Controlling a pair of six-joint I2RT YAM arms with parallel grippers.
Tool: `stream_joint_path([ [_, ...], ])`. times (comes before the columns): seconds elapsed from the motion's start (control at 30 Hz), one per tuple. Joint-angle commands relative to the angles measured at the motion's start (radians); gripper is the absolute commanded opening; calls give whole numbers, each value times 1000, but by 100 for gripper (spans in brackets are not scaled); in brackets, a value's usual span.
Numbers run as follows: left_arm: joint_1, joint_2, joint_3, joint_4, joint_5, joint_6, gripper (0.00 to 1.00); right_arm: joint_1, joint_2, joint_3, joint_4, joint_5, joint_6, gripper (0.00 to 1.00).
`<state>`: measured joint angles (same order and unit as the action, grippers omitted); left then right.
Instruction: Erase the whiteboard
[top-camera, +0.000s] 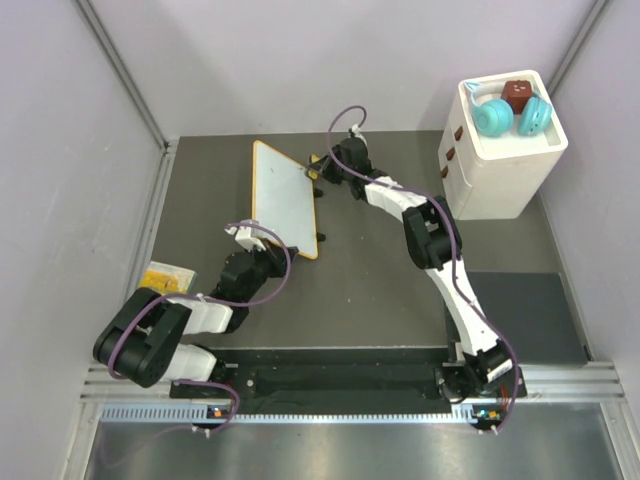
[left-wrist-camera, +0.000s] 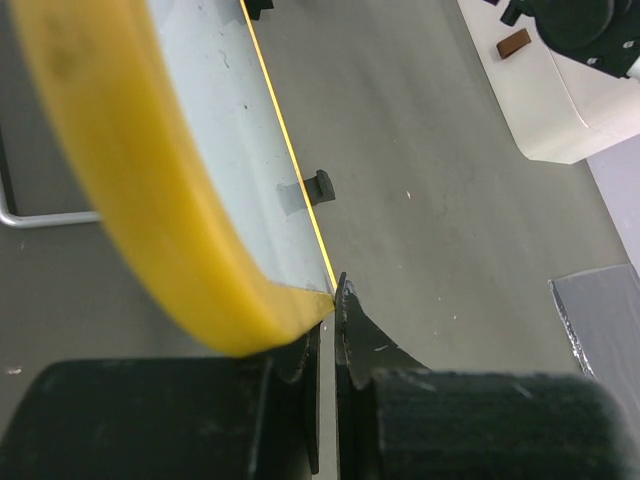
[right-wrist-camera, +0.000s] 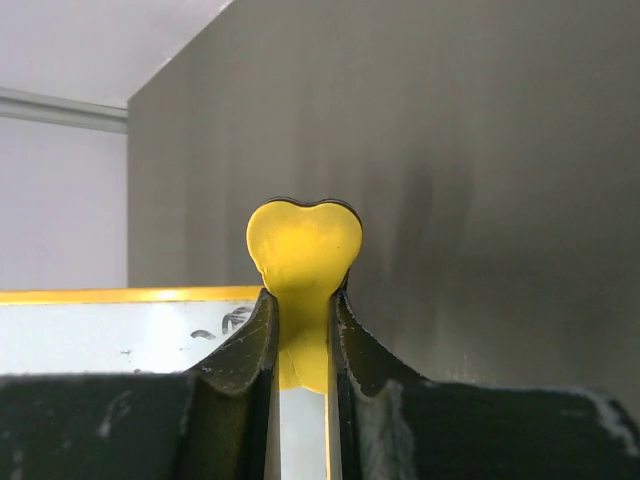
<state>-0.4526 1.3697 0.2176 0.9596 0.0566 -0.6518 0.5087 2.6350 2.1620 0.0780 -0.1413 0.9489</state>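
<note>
here the board (top-camera: 285, 200) sits mid-table, its long axis running away from the arms on a slight slant. the left gripper (left-wrist-camera: 335, 300), fingers pressed together, seems to pinch its near edge. the right gripper (right-wrist-camera: 304, 297) nips a yellow piece (right-wrist-camera: 305, 245) at the board's far right edge, nearer the black marks (right-wrist-camera: 225, 322), which lie just left of the piece. the face is white, the frame thin and yellow.

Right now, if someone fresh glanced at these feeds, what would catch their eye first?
The whiteboard sits tilted at mid-table, with the left pincer clamped on its near edge. At its far edge the right pincer pinches a yellow bone-shaped piece, with black marks on the board just beside it. A white box topped with teal items stands at the far right.
</note>
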Motion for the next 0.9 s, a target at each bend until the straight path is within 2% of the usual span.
stream_joint_path([
  [0.0,-24,2,-24,-59,88,53,0,19,29,47,121,-67,31,0],
  [0.13,-24,0,-29,-55,91,52,0,19,52,108,207,-113,22,0],
  [0.4,-27,8,-30,-39,101,53,0,30,80,148,238,-129,28,0],
  [0.67,-32,-11,-46,-32,101,53,0,45,91,144,169,-29,5,0],
  [0.87,-32,-9,-47,-25,101,53,0,40,56,65,151,8,4,0],
])
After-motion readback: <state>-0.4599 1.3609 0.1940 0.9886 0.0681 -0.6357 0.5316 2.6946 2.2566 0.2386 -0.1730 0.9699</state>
